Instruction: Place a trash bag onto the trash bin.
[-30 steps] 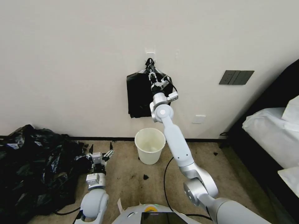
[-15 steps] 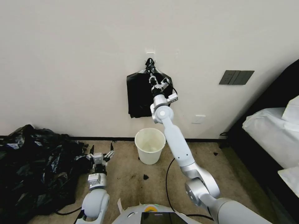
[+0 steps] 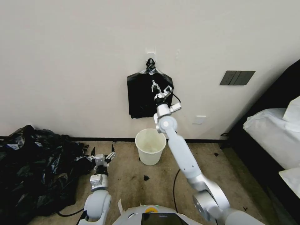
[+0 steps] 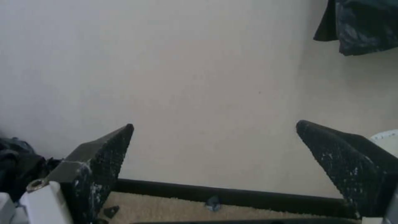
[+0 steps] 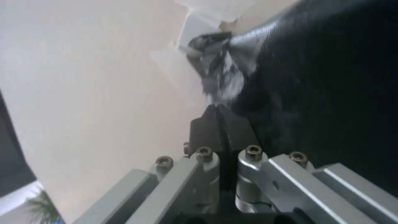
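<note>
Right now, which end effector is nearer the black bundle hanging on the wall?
The right end effector: it is raised against the hanging black bundle. The left end effector sits low by the floor, beside the heap of bags.

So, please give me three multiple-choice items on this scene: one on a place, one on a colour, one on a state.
1. Where does the trash bin stand?
A. on the bed
B. on the floor, below the hanging black bundle
C. on a table

2. Which colour is the bin?
A. cream-white
B. red
C. blue

3. How is the left gripper?
A. shut on a cup
B. shut, empty
C. open

Answers: B, it stands on the floor under the bundle; A, its sides are pale cream; C, the left wrist view shows its fingers wide apart.
</note>
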Controlling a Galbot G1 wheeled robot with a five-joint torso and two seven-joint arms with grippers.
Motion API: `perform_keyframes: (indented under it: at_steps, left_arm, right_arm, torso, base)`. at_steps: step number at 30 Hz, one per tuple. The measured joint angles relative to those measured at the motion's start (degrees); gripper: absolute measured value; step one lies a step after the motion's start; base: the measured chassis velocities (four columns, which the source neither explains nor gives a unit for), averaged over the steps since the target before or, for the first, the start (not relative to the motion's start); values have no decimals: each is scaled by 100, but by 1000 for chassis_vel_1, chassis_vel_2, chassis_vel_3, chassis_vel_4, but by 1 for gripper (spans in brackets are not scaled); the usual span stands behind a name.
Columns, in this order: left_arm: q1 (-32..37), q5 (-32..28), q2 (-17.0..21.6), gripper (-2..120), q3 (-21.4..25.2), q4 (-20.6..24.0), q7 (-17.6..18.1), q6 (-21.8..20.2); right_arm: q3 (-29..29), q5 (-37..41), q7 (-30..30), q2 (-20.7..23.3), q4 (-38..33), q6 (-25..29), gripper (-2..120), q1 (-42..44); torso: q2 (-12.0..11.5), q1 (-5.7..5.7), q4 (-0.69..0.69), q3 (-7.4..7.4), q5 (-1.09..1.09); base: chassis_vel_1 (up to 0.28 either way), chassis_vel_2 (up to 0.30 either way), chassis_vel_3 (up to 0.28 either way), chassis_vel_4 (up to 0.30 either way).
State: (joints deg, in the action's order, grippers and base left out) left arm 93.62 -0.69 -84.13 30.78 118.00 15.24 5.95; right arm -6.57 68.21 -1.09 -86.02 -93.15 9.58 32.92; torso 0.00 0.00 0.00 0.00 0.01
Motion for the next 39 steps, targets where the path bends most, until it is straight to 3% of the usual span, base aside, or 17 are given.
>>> perform_keyframes:
  at_steps: [6, 12, 17, 20, 26, 34, 39]
  left_arm:
    - [1, 53, -39, 100, -45, 0, 2, 2]
    - [15, 115, -65, 100, -81, -18, 2, 7]
    - [15, 134, -70, 100, -81, -24, 3, 7]
    - [16, 136, -67, 100, -61, -24, 8, 8]
    - [13, 135, -75, 100, -43, -34, 30, 10]
    - [-16, 126, -80, 100, -36, -59, 113, 14]
    - [-15, 124, -65, 100, -29, -70, 139, 15]
  right_arm:
    - [19, -162, -82, 122, -178, 2, 0, 345]
    - [-8, -107, 188, 34, -56, -47, 0, 103]
    - [-55, 211, 442, -90, 163, -159, 14, -249]
    - [-85, 424, 527, -181, 243, -291, 28, -409]
    - [-113, 470, 551, -314, 450, -321, 47, -569]
    - [-207, 424, 580, -459, 730, -324, 80, -812]
    - [-236, 414, 563, -468, 765, -311, 89, -864]
  torso:
    - [0, 0, 1, 0, 0]
    - [0, 0, 1, 0, 0]
    - [0, 0, 1, 0, -1]
    - [0, 0, 0, 0, -1]
    - [0, 0, 0, 0, -1]
    - [0, 0, 0, 0, -1]
    - [0, 0, 0, 0, -1]
  base:
    - [0, 0, 0, 0]
    - [0, 0, 0, 0]
    - [0, 0, 0, 0]
    - [0, 0, 0, 0]
    - [0, 0, 0, 0]
    - [0, 0, 0, 0]
    - [0, 0, 0, 0]
